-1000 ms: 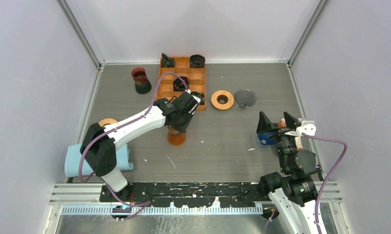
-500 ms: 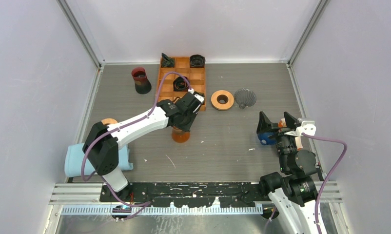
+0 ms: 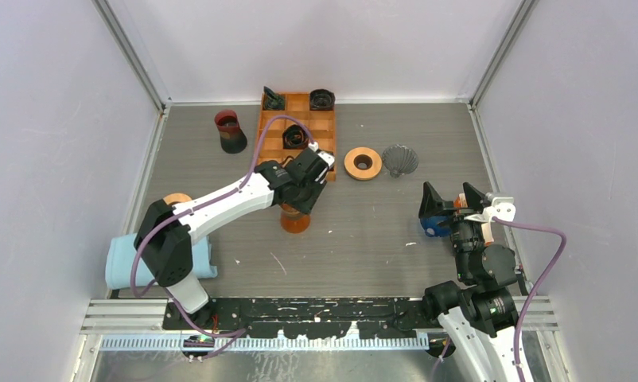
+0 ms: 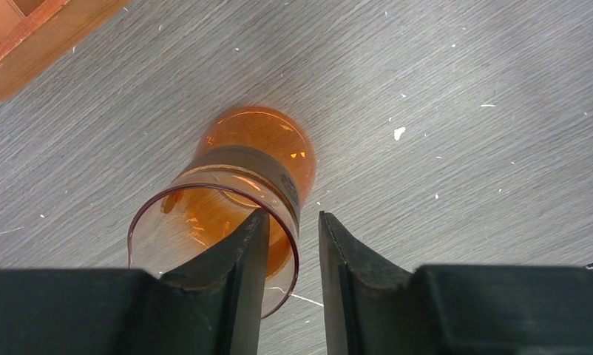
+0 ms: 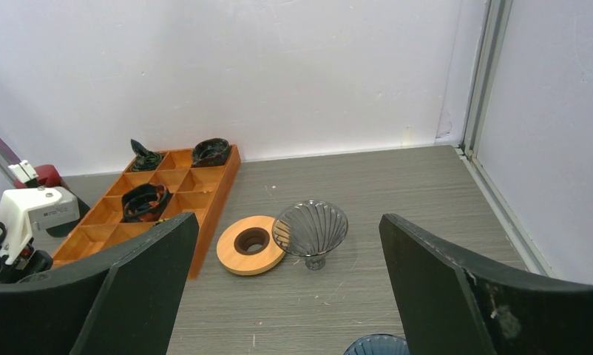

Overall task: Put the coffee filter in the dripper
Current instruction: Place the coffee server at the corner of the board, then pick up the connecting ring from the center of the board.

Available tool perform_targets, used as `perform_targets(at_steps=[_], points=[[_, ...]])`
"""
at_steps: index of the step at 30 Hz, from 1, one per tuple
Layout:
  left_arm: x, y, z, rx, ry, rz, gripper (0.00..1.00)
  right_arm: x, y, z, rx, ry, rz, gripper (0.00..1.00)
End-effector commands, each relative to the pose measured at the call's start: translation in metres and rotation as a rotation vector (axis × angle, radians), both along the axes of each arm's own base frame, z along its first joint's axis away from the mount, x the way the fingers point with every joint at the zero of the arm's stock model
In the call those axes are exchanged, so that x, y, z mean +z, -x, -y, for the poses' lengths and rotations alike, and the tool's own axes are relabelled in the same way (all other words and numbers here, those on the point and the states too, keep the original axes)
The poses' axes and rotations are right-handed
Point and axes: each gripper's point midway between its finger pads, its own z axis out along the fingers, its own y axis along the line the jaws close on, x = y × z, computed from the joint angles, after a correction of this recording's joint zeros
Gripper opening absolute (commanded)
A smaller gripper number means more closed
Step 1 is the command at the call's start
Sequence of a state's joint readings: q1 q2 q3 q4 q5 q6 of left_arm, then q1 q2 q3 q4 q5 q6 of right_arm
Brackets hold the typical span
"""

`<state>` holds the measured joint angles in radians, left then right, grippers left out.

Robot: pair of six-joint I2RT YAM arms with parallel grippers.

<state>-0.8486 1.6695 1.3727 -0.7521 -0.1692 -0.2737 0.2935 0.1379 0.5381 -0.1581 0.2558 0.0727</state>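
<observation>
Two hands, neither holding a filter: left hand (image 4: 293,218) slightly apart astride amber carafe (image 4: 256,159) rim just in front of tray (image 3: 270,127), right hand (image 3: 448,191) wide apart. Glass dripper (image 3: 399,159) empty, right of tray. Setup step, seemingly; next, probably lifting a dark filter (image 3: 294,137) from tray

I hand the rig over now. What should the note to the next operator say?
Left gripper: jaws slightly apart, straddling the rim of the upright orange glass server, not clamped.
Right gripper: wide open, empty.
Dripper: glass cone, empty, beside the wooden ring, right of the tray.
Filter: perhaps the dark pieces in the tray; cannot confirm.
Done: server shifted slightly and let go. To do: fetch filter, seat it in dripper.
</observation>
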Motion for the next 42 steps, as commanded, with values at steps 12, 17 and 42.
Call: perform_targets(at_steps=[12, 17, 42], points=[[0.103, -0.003, -0.017, 0.022, 0.188, 0.185, 0.62, 0.010, 0.000, -0.001, 0.002, 0.012, 0.034, 1.00], [0.113, -0.012, -0.058, 0.130, 0.174, 0.213, 0.70, 0.009, 0.000, 0.001, -0.005, 0.010, 0.032, 1.00], [0.059, -0.040, -0.273, 0.792, 0.019, 0.171, 0.98, 0.011, 0.003, 0.000, 0.004, -0.010, 0.045, 1.00]])
